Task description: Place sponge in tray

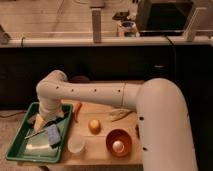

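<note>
The pincer (50,119) hung over the far end of the tray (19,144), mostly covered by the wrist of the arm (90,94). A yellowish piece (38,122) beside it was partly hidden and could not be identified. Only the top of a dark round thing (79,79) showed behind the arm. The pale item (118,146) in the bowl (109,141) and the pale scrap (120,115) on the tabletop (97,152) were too blurred to name. The arm's thick segment ran off the bottom edge.
</note>
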